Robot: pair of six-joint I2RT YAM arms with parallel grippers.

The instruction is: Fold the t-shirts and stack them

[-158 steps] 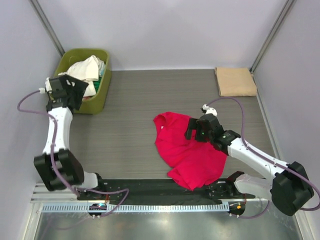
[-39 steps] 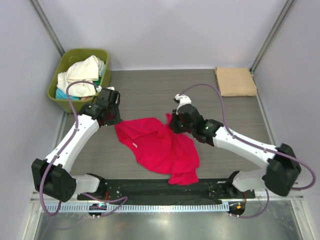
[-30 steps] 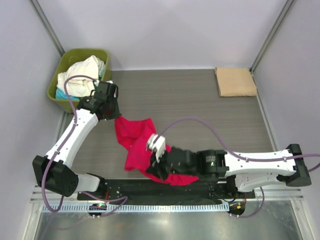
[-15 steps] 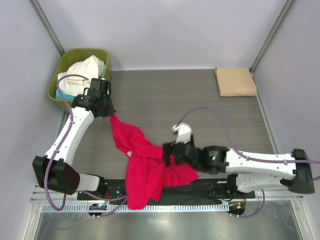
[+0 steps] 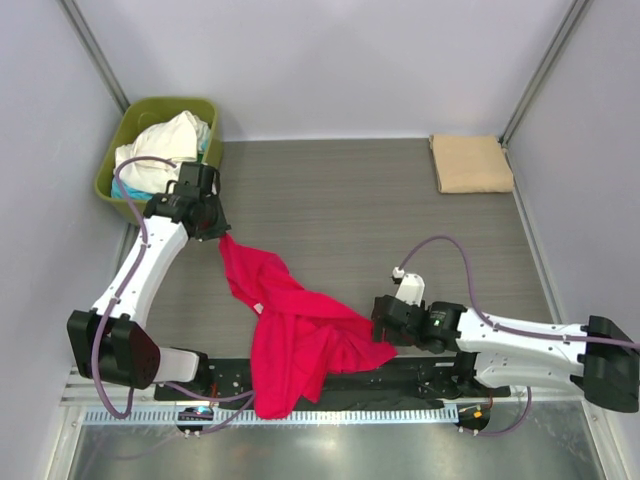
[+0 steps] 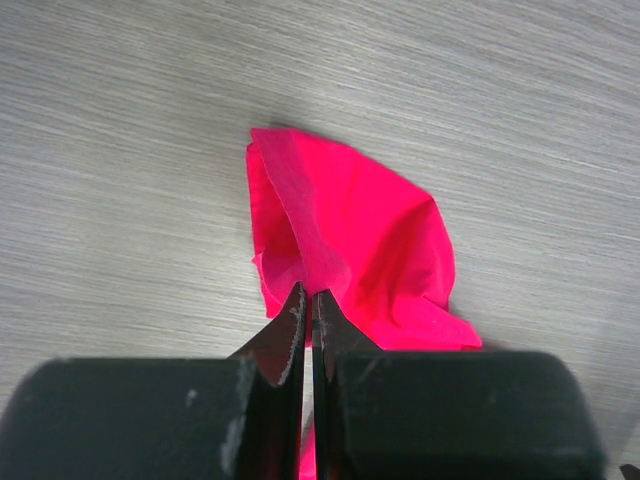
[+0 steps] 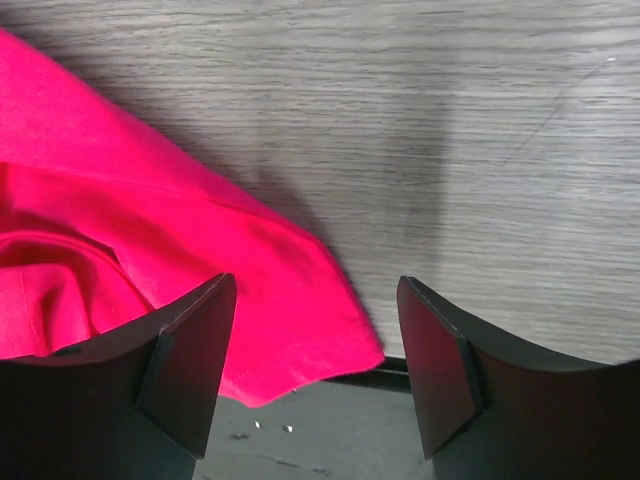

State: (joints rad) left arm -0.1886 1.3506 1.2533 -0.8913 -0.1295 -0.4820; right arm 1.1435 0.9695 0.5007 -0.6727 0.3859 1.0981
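moved: right tool (image 5: 385, 320) drawn back rightward off the heap, now at the right corner of the red t-shirt (image 5: 300, 330); left tool (image 5: 213, 225) shifted sideways and down.
worktop (image 5: 330, 190): bare grey across the middle and far side; plenty of room there for spreading.
red t-shirt: crumpled, strung from the left tool down to the near edge, lower part spilling over the black base rail (image 5: 240, 368); not flat, no fold made.
tub (image 5: 205, 115): far left corner, cream cloth (image 5: 165, 140) heaped inside, waiting.
tan t-shirt (image 5: 471, 163): folded, far right corner; probably the start of the stack.
left tool: clenched on a pinch of red cloth, raised just beside the tub.
right tool: released, jaws apart, nothing between them, red corner lying just below.
progress: early; one folded, one in hand, more in the tub.
edge risk: cloth overhanging the near side; best pulled toward the middle before flattening.
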